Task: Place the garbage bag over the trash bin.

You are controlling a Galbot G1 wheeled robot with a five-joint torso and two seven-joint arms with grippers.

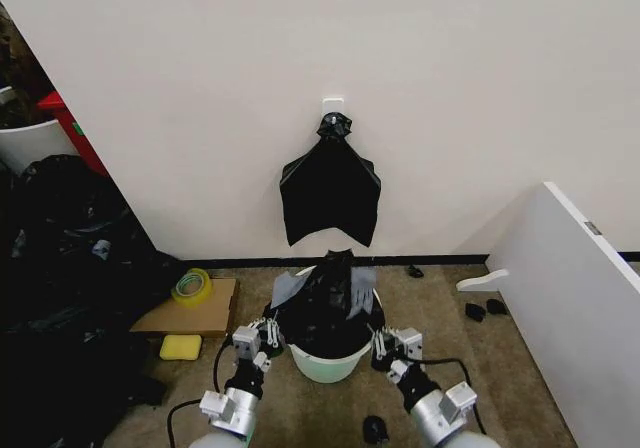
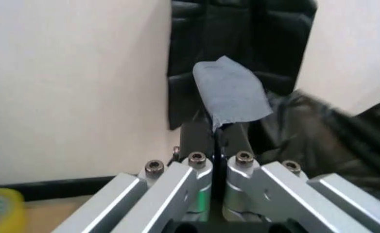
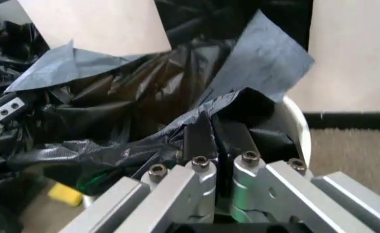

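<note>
Both arms at the bin (image 1: 322, 363), which stands on the carpet (image 1: 510, 368) near the wall's foot, below a bunch of bags (image 1: 330, 193) hung on a wall hook. The bag (image 1: 325, 303) sits bunched in and above the bin's mouth, its black film heaped over the rim's far side, with two grey flaps standing up.

The left gripper (image 1: 268, 334) is at the bin's left edge; in the left wrist view its fingers (image 2: 197, 138) are pressed together on a grey flap of the bag (image 2: 232, 92). The right gripper (image 1: 383, 339) is at the right edge; its fingers (image 3: 198, 138) pinch a fold of the bag (image 3: 145, 97) just inside the rim (image 3: 297, 126).

Opposite holds on the bag's mouth probably serve to spread it wide enough to pass over the rim. The near wall of the bin is still bare, so the covering looks unfinished.
</note>
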